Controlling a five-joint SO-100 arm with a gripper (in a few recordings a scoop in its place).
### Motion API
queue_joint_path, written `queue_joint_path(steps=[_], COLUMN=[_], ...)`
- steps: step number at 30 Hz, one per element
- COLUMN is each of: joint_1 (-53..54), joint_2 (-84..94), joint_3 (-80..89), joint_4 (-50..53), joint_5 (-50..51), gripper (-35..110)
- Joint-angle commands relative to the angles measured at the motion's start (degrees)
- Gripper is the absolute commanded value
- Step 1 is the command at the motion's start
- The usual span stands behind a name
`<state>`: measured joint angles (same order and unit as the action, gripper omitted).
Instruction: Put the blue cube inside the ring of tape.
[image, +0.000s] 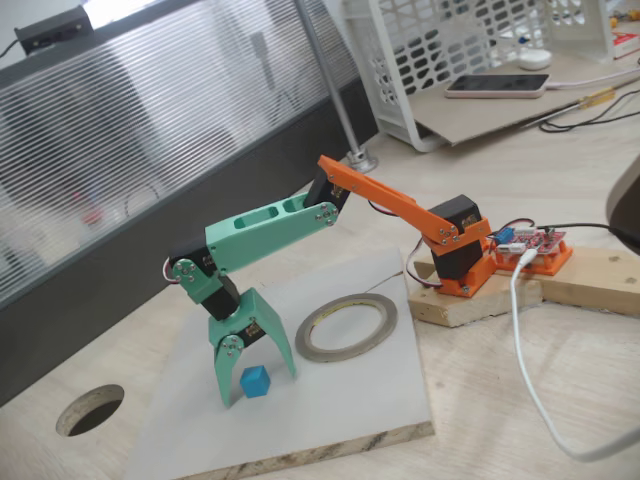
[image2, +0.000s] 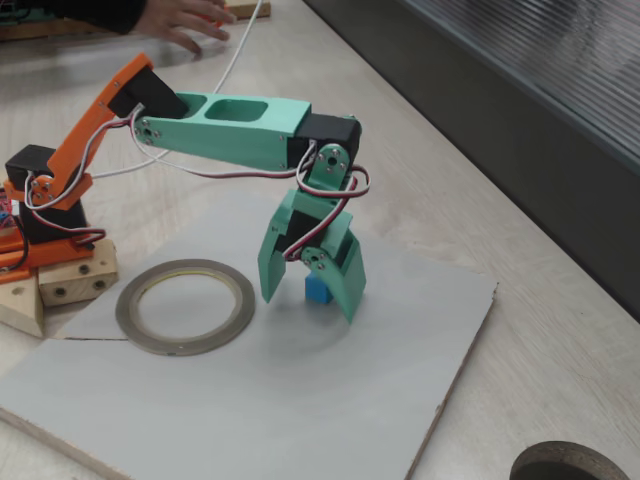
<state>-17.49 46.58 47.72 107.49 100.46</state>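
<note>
jaws (image: 258, 382): spread open, tips down at the grey board (image: 350, 410), straddling the cube
blue cube (image: 256, 381): on the board between the two fingers
ring of tape (image: 346, 327): flat on the board, near, apart

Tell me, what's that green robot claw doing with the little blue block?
The robot arm has its green gripper lowered over the blue cube, with one open finger on each side of it. The cube sits on the grey board, and I can't tell if the fingers touch it. It hasn't been lifted. The ring of tape lies flat on the same board close by, with nothing inside it. A person's hand rests at the far edge of the table.
</note>
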Motion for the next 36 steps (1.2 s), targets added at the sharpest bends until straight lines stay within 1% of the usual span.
queue_joint_path(steps=[1, 22, 24, 28, 31, 36], joint_1=[-0.3, -0.7, -0.5, -0.3, -0.2, -0.2], joint_2=[1.2, 1.2, 1.2, 2.5, 5.4, 6.7], joint_3=[0.0, -0.2, -0.6, -0.8, -0.8, -0.2], joint_4=[0.5, 0.4, 0.4, -0.2, -4.4, -12.4], joint_5=[0.3, 0.6, 0.6, 0.5, 0.3, 0.1], gripper=[72, 70, 65, 49, 38, 24])
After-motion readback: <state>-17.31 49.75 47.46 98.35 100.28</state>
